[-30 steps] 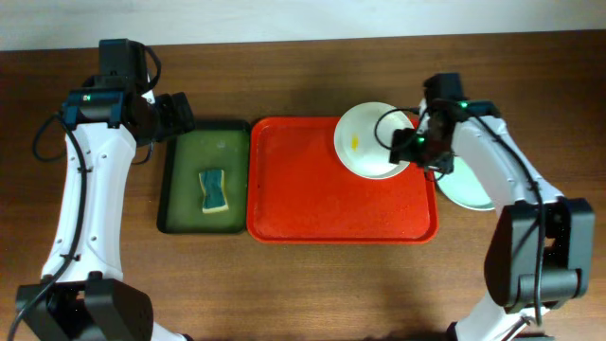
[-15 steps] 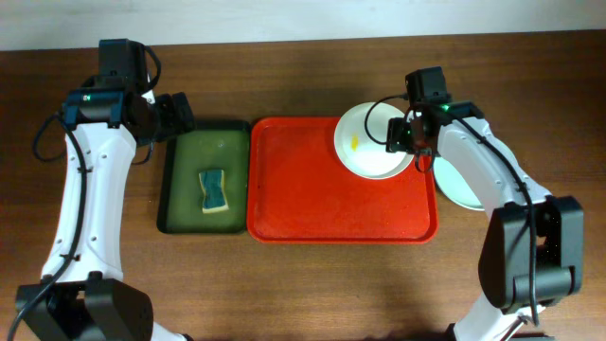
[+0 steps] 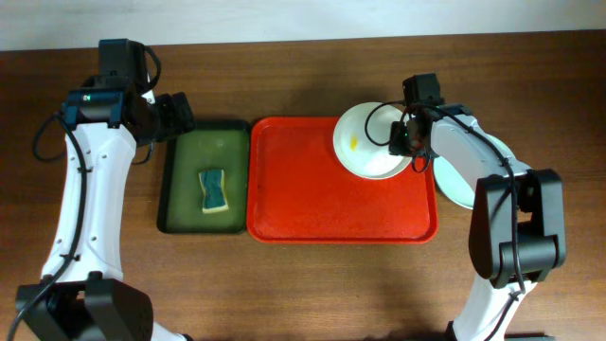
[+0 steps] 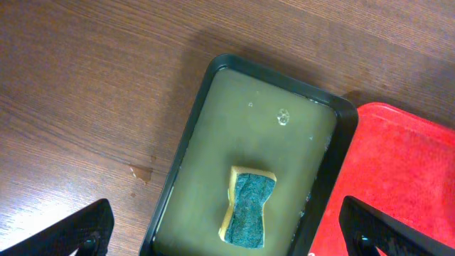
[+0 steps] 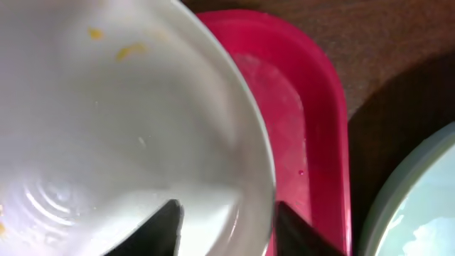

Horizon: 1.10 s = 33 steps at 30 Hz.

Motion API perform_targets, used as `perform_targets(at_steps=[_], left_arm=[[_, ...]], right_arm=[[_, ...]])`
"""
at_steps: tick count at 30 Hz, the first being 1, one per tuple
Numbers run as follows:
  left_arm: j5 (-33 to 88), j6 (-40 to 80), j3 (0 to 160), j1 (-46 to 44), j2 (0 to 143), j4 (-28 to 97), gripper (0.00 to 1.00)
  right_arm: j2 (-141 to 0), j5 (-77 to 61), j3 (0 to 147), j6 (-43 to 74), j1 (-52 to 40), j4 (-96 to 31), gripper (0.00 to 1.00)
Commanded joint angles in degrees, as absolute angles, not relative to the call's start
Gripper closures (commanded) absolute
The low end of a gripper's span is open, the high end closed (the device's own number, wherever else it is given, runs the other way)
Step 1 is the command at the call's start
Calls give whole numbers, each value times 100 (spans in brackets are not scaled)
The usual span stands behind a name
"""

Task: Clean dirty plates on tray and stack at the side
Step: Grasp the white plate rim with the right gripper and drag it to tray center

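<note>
- State: right gripper (image 5: 224,227) has its jaws part-spread astride the right rim of the white plate (image 3: 372,140). A gap shows on the inner side, and no pinch is visible yet.
- Position: the white plate sits at the far right corner of the red tray (image 3: 312,208), its edge over the tray rim. The yellow smears (image 3: 355,144) are unwiped.
- Risk: the bite is shallow, on the sloped rim only — a glossy plate may slip free or hinge down on lifting.
- Risk: the pale blue-green plate (image 3: 469,189) lies on the table (image 3: 303,284) just beside the tray. An outward swing may knock it, or land the dirty plate on it.
- Risk: the outer finger (image 5: 306,227) sits close to the tray wall and may snag it and drag the tray.
- State: left gripper (image 3: 178,114) is spread wide and empty, above the dark green tray (image 4: 192,142). The sponge (image 4: 247,206) is untouched — nothing braces the plate.
</note>
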<state>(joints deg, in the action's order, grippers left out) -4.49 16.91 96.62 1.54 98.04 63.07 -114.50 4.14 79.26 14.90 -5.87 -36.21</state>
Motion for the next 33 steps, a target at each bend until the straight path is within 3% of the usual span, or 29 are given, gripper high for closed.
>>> perform_targets(at_steps=[1,3,7,18,21,25,33], left_arm=[[-449,1664,9668,167,9817,6309,1],[-447,1664,9668,165,9817,6309,1],[-449,1664,9668,167,9817,6309,1],[-449,1664,9668,165,9817,6309,1],[-449,1664,9668,167,9817,6309,1],[-447,1664,9668,167,9817,6309,1],[-447,1664,9668,167,9817,6309,1]], right_arm=[[-11483,526,7948,1518,-451,-3649,62],[-11483,519,7948,1522,-353,-3616,67],[-11483,486,7940,1520,-307,-3605,90],[-11483,198,7926,1518,-314,-3883,85],[-11483,163,7889,1522,-316,-4036,96],[-11483,-447,7889,1518,-344,-4515,96],[-11483,-1072,7889,1527,-1330,-5363,96]])
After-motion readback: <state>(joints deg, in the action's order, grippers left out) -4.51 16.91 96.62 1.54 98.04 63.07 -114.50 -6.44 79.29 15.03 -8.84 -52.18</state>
